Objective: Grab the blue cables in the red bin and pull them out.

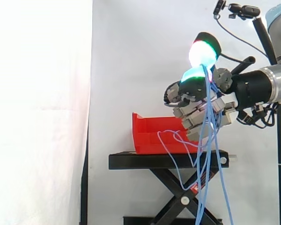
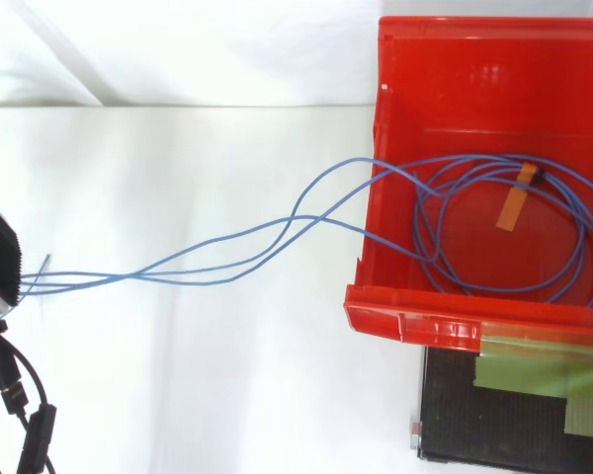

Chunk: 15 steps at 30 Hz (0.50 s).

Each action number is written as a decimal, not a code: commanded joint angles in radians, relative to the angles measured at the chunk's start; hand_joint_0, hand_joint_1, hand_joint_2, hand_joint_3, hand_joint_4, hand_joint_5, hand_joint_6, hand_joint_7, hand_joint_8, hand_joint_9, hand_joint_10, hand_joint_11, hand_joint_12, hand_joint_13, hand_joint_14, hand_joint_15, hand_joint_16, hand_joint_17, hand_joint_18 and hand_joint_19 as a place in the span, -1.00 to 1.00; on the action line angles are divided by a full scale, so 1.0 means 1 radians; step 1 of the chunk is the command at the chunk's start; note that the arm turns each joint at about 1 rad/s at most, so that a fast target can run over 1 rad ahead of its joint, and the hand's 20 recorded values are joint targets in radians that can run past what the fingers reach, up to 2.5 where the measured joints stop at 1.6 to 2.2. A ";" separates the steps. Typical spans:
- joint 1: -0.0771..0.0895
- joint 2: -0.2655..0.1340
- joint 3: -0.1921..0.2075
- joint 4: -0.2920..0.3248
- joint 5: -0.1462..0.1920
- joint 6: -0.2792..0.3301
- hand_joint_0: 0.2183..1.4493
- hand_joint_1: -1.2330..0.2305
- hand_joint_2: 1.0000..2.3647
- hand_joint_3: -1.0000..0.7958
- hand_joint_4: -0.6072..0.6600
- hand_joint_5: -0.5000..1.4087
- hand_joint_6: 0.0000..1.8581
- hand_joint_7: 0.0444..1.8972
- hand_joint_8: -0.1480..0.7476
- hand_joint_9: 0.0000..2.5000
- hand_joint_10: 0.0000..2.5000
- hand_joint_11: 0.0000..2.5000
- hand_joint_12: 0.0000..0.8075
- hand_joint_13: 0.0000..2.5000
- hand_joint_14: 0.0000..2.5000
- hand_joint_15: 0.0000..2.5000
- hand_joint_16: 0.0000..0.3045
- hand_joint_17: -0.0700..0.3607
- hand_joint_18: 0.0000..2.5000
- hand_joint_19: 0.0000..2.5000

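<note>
A red bin point(image 1: 147, 125) stands on a black stand point(image 1: 168, 161). In the top view, thin blue cables point(image 2: 573, 237) lie coiled in the red bin point(image 2: 405, 314), bound with a strip of orange tape point(image 2: 514, 207). Several strands climb over the bin's left wall and run away from it across the white ground point(image 2: 227, 259). In the side view my hand point(image 1: 201, 101) is raised to the right of the bin, above its rim. Its fingers are curled and its glowing pads point(image 1: 195, 75) pinch the blue cables point(image 1: 210, 154). From there the strands hang down past the stand, and one loop trails back into the bin.
The stand is a black scissor lift with green tape point(image 2: 539, 380) on its top. A white curtain hangs behind. A camera on a dark pole point(image 1: 243, 10) stands at the upper right, close to the arm.
</note>
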 commanded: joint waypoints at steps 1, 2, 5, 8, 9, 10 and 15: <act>0.000 0.000 0.001 0.000 0.000 0.000 -0.20 -0.33 -1.00 -1.00 0.25 0.30 -0.09 -0.47 0.01 -0.41 0.23 -0.16 -0.06 -0.37 0.32 -0.24 -0.70 -0.19 -0.35 -0.05; 0.000 0.000 -0.001 0.000 0.000 0.000 -0.20 -0.33 -1.00 -1.00 0.26 0.30 -0.09 -0.48 0.00 -0.41 0.23 -0.16 -0.07 -0.37 0.31 -0.23 -0.70 -0.19 -0.35 -0.05; 0.000 0.000 0.001 0.000 0.000 0.000 -0.21 -0.37 -1.00 -1.00 0.27 0.30 -0.09 -0.48 -0.01 -0.41 0.23 -0.17 -0.08 -0.37 0.31 -0.24 -0.70 -0.19 -0.34 -0.05; 0.000 0.000 -0.001 0.000 0.000 0.000 -0.19 -0.46 -1.00 -1.00 0.27 0.31 -0.09 -0.48 -0.02 -0.41 0.21 -0.15 -0.10 -0.37 0.28 -0.22 -0.70 -0.20 -0.34 -0.05; 0.000 0.000 -0.001 0.000 0.000 0.000 -0.17 -0.49 -1.00 -1.00 0.26 0.31 -0.09 -0.47 -0.03 -0.40 0.20 -0.15 -0.10 -0.36 0.25 -0.20 -0.71 -0.21 -0.34 -0.05; 0.000 0.000 0.001 0.000 0.000 0.000 -0.16 -0.51 -1.00 -1.00 0.26 0.31 -0.09 -0.47 -0.03 -0.40 0.19 -0.15 -0.11 -0.36 0.24 -0.20 -0.71 -0.21 -0.34 -0.05; 0.000 0.000 0.001 0.000 0.000 0.000 -0.12 -0.55 -1.00 -1.00 0.26 0.31 -0.09 -0.46 -0.05 -0.40 0.16 -0.13 -0.12 -0.35 0.20 -0.18 -0.72 -0.23 -0.35 -0.04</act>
